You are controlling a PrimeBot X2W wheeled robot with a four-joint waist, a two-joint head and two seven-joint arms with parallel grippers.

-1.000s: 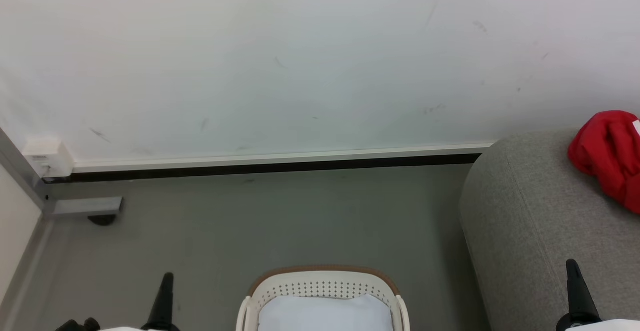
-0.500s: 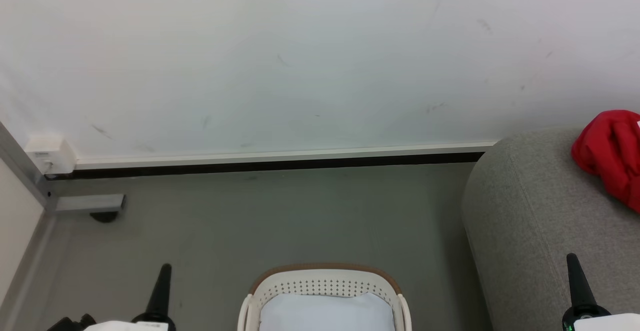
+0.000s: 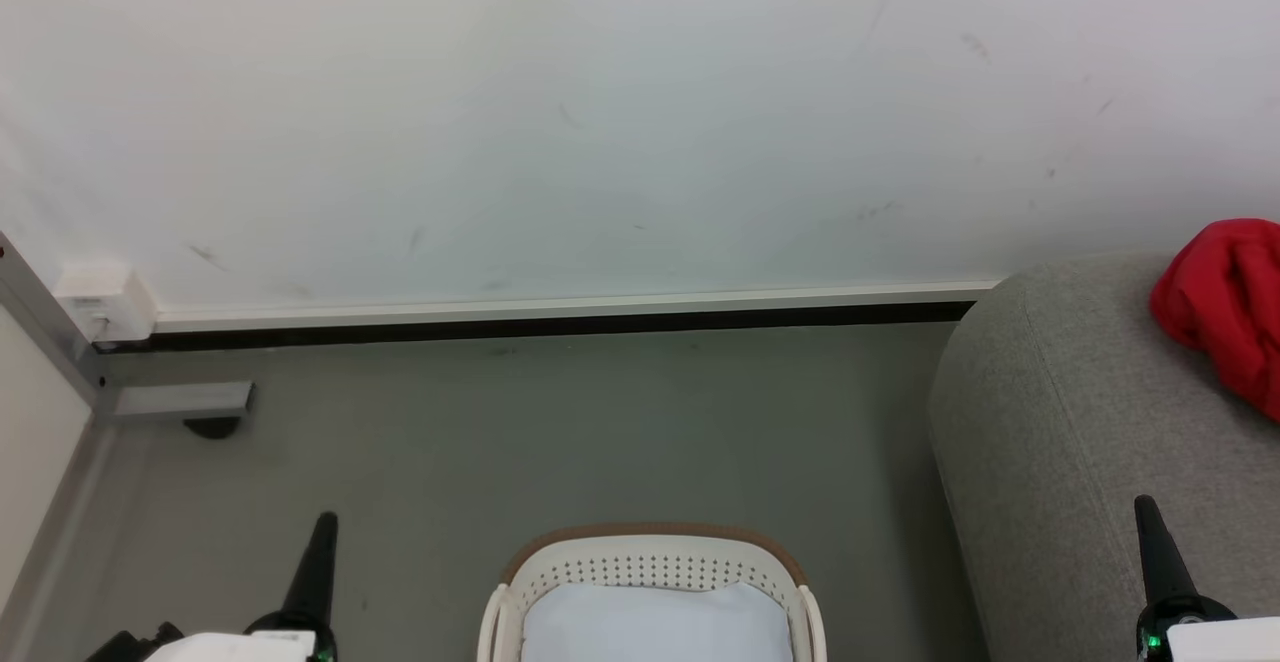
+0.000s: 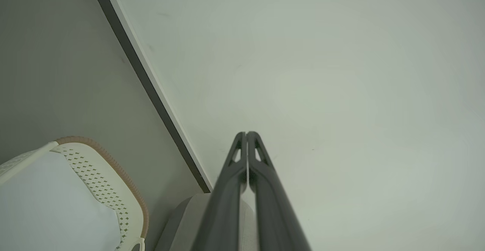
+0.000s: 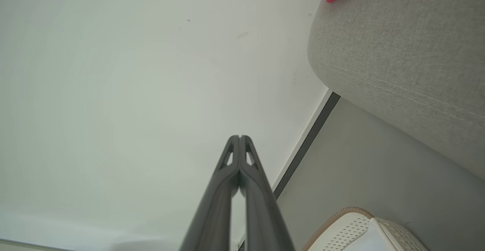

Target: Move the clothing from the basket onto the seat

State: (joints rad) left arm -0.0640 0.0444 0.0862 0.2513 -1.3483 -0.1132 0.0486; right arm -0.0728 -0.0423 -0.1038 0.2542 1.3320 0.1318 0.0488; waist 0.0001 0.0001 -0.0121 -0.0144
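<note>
The soft red fabric clothing [image 3: 1222, 302] is sitting bunched up on top of the big rounded light grey woven seat [image 3: 1050, 422], way over at the right edge of the head view, on the end of the seat nearest the wall. The right wrist view catches a bit of that same red bundle on the seat's upper edge too.

The small oval cream-white plastic basket [image 3: 650, 554] with the perforated sides and brown rim is on the grey floor [image 3: 550, 422] at bottom centre, just left of the seat but not touching it. What shows inside it is a pale flat liner sheet [image 3: 655, 622], though the bottom of the picture cuts off the near half, so I can't speak for that part.

The left claw [image 3: 322, 527] is at the lower left over bare floor, to the left of the basket. It's clenched with nothing in it, and the left wrist view shows its two dark fingers meeting right at the tips. The right claw [image 3: 1145, 507] is at the lower right in front of the seat's grey side. Same deal, pinched tight on nothing. Both point up toward the scuffed white wall [image 3: 600, 122], which has a dark skirting strip [image 3: 560, 324] along its foot.
</note>
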